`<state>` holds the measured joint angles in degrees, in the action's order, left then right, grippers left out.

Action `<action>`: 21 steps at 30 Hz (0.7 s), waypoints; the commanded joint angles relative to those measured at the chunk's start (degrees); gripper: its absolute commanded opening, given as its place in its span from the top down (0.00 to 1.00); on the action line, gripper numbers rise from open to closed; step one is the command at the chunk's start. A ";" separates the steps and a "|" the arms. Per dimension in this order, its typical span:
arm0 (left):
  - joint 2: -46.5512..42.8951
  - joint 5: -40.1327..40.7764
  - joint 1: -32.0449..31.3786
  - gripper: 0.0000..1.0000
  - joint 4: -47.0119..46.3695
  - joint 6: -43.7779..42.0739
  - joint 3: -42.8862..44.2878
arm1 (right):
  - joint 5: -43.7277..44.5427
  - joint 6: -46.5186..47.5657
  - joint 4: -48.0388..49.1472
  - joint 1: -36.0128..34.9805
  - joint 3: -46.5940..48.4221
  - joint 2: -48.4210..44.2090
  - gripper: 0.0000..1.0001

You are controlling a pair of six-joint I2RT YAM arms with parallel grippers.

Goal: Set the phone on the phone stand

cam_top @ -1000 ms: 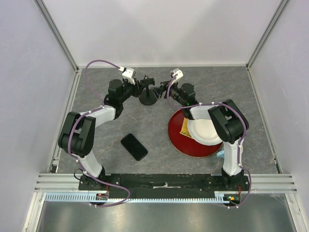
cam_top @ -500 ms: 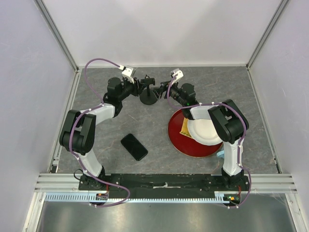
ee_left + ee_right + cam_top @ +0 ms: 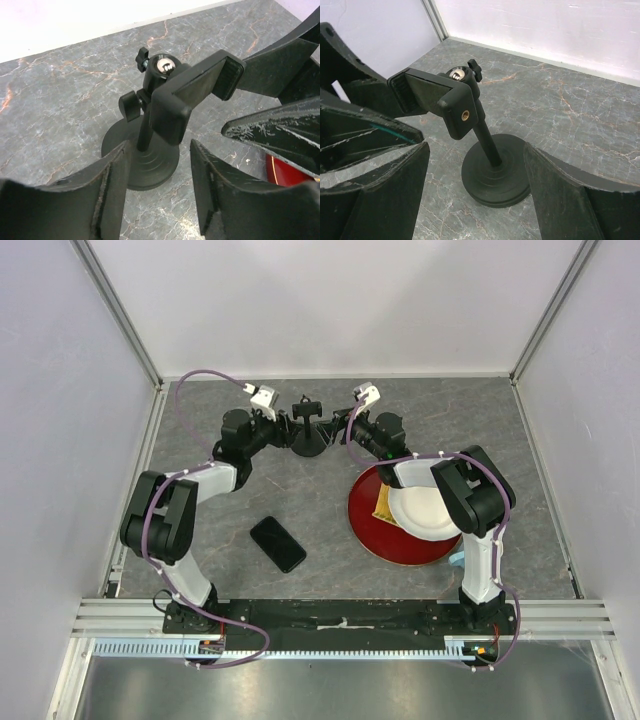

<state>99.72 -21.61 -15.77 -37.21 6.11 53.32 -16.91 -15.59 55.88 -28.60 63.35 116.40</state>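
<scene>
Phone (image 3: 278,544) lies flat on the grey marble table (image 3: 330,575), left of centre and toward the arm bases. It is well apart from both grippers & nothing touches it. Phone stand (image 3: 306,432) is upright near the table's far edge, well apart from the phone: disc base on the surface, thin post, clamp head on top tilted to one side w/ a small knob at the joint. L gripper (image 3: 284,426) is just beside the stand on its left and R gripper (image 3: 336,430) just beside it on its right, so the stand is btwn the two. In the L wrist view its fingers (image 3: 107,192) are apart w/ nothing clamped. The base's near edge shows in the gap and the post is just beyond the tips; can't tell if the tips touch the base. In the R wrist view that gripper's fingers (image 3: 565,200) are spread wide, also holding nothing, w/ the base in the gap and clear of both. To the right of the phone is a red plate (image 3: 372,532) carrying a white plate (image 3: 425,512), w/ a yellow item (image 3: 383,504) at the white plate's left edge.
</scene>
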 commanded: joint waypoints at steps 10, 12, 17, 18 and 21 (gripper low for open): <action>-23.67 16.84 0.48 0.36 -1.62 10.83 -12.89 | 2.23 1.71 -4.38 0.30 0.02 -4.86 0.13; -27.72 21.41 0.48 0.35 7.28 17.86 -13.33 | 2.93 0.84 -3.41 0.47 -1.99 -6.53 0.11; -41.78 28.72 0.48 0.23 38.18 38.50 -12.37 | 2.93 -0.05 -3.49 0.83 -3.76 -9.87 0.10; -43.28 28.81 0.48 0.13 42.09 40.45 -11.67 | 2.06 0.30 -4.10 0.74 -4.02 -10.22 0.10; -47.60 26.62 0.39 0.06 56.60 45.21 -8.94 | 2.14 1.96 -5.77 0.91 -5.43 -11.89 0.09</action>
<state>55.83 3.01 -15.44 -6.42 37.23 40.91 -14.52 -15.16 51.24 -27.86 59.55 108.51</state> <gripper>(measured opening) 0.920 0.907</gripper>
